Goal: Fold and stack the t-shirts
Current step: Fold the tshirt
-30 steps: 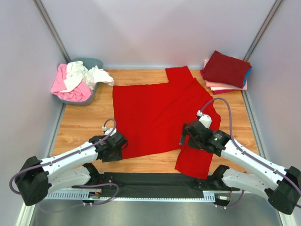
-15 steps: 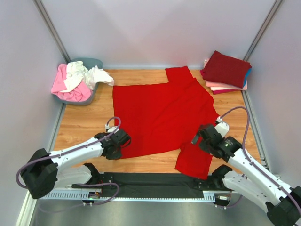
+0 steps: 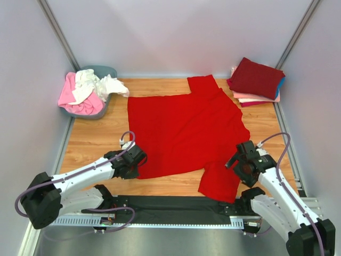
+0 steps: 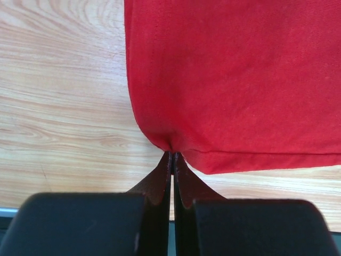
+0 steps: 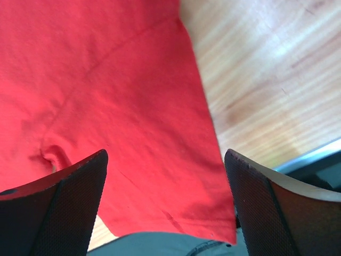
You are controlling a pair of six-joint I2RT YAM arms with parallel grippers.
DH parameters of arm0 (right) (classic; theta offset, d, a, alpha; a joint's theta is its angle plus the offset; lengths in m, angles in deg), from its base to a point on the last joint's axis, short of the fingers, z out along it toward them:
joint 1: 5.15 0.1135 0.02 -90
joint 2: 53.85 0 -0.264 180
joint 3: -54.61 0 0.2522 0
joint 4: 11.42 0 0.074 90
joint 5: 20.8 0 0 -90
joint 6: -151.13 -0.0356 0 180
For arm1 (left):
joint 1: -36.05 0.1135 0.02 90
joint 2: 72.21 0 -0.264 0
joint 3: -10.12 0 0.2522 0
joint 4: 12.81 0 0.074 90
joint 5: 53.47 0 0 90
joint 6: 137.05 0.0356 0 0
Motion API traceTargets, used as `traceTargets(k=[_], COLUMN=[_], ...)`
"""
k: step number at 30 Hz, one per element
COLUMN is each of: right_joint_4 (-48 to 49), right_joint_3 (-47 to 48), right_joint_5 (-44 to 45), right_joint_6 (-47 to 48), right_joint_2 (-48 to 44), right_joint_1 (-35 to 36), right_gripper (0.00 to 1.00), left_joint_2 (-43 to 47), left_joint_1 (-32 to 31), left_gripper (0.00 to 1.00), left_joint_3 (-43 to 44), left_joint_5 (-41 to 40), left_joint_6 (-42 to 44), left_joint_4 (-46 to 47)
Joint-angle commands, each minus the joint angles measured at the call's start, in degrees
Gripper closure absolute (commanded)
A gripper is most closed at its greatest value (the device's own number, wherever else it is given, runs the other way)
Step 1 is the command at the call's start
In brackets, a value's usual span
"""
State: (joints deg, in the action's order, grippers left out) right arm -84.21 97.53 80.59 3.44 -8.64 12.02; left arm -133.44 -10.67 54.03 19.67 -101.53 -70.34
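At the far left corner of the wooden tabletop [image 3: 90, 144], a grey tub [image 3: 104, 71] holds a crumpled heap of pink and white cloth shirts [image 3: 85, 90], well apart from the work. The left gripper [image 4: 172, 160] is clenched on the near left hem corner of the bright red short-sleeved cloth t-shirt [image 3: 181, 128], and the cloth puckers at the pinch. That shirt lies spread across the middle with its long axis running from the left edge to the right edge. Its hem is to the left, one sleeve points at the far edge, and the other reaches past the near edge. The right gripper [image 5: 165, 160] hangs released, jaws wide, directly over that near sleeve, with bare wood to its right. Each arm is therefore nearest its own end of the shirt's near side. A folded stack of dark red, pink and blue shirts [image 3: 256, 80] sits at the far right corner.
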Motion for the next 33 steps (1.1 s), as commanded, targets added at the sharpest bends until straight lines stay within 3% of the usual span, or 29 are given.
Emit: traceTargets(k=[1, 5, 9, 14, 18, 19, 25, 33], right_joint_4=[-4.3, -3.8, -6.3, -8.8, -10.2, -10.1, -4.1, -4.1], right_joint_3=[-0.9, -4.6, -4.1, -2.6, -2.8, -3.1, -10.5, -9.2], right_joint_5=[-3.0, -8.5, -8.0, -7.3, -6.8, -7.4, -14.1, -11.5], right_joint_6=[-2.0, -4.0, -7.4, -7.9, -8.5, -8.6, -11.0, -8.8], right_joint_2=[-0.7, 0.7, 2.0, 1.0, -1.4, -2.0, -6.4, -4.8], right_joint_1=[0.1, 5.0, 14.4, 18.0, 18.4, 18.5, 19.7, 20.9], right_gripper=[0.1, 0.15, 0.15, 0.21, 0.33, 0.41, 0.61, 0.65], left_joint_2=[0.4, 0.4, -0.4, -0.6, -1.3, -1.8, -4.0, -4.0], left_joint_1=[0.3, 0.2, 0.3, 0.3, 0.3, 0.3, 0.3, 0.3], left_gripper=[1.0, 1.0, 1.0, 1.0, 1.0, 1.0, 1.0, 1.0], left_joint_3=[1.4, 1.3, 1.7, 1.9, 2.9, 3.1, 4.3, 5.0], left_joint_5=[0.7, 2.0, 2.0, 1.7, 1.7, 1.6, 2.1, 2.0], left_joint_6=[1.6, 1.4, 1.6, 1.6, 1.9, 2.1, 2.8, 3.2], left_joint_4=[1.9, 3.2, 2.6, 2.5, 2.0, 1.9, 2.5, 2.3])
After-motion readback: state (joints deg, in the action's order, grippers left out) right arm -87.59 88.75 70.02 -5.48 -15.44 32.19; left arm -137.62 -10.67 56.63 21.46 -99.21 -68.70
